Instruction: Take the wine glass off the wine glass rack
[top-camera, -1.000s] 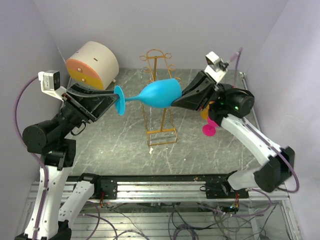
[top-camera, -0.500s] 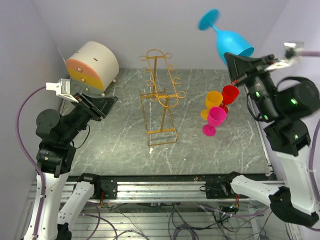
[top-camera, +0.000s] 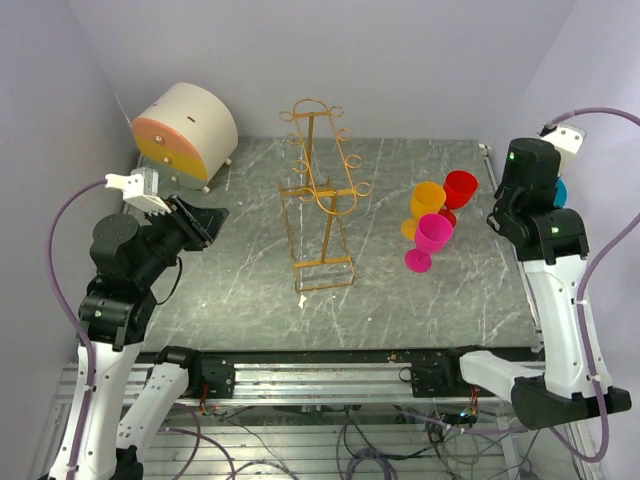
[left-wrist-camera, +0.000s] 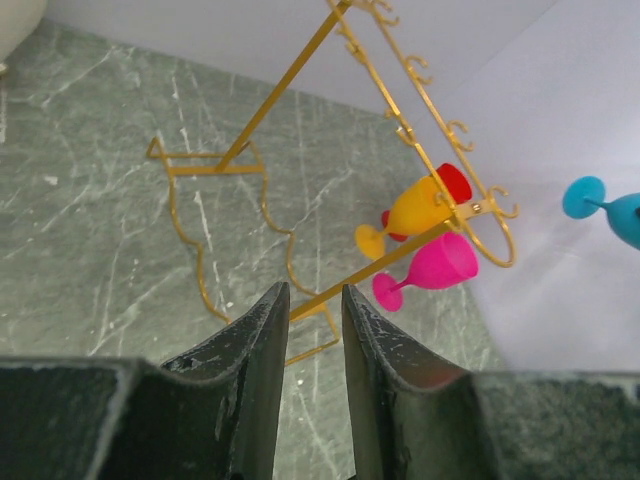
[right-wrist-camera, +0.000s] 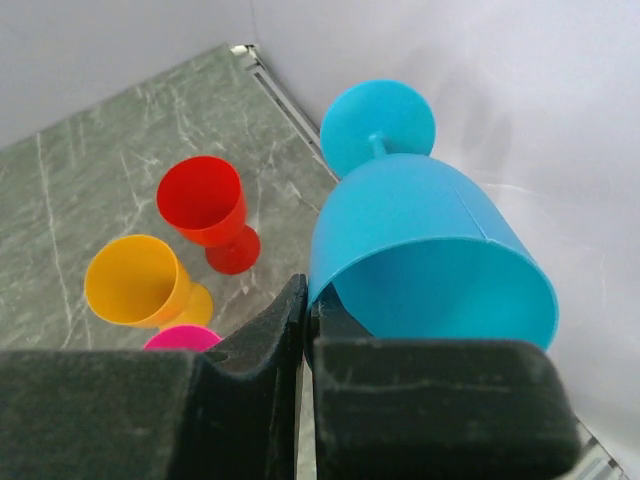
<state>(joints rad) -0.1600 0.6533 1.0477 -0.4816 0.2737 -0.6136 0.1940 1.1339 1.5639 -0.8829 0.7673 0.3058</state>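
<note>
The gold-orange wire wine glass rack (top-camera: 318, 190) stands mid-table with nothing hanging on it; it also shows in the left wrist view (left-wrist-camera: 400, 130). The blue wine glass (right-wrist-camera: 430, 250) is off the rack, lying sideways in the air by the right wall. My right gripper (right-wrist-camera: 305, 300) is shut on its rim, one finger inside the bowl. From above, only a sliver of the glass (top-camera: 560, 192) shows behind my right wrist. My left gripper (top-camera: 205, 222) is left of the rack, its jaws a little apart and empty (left-wrist-camera: 315, 295).
Red (top-camera: 460, 188), orange (top-camera: 427, 199) and pink (top-camera: 432, 235) goblets stand together right of the rack. A round beige drawer cabinet (top-camera: 185, 130) sits at the back left. The side wall is close behind the blue glass.
My right arm took the blue glass from my left gripper above the rack, then swung it down to the far right by the wall. My left gripper drew back left from the glass's foot.
</note>
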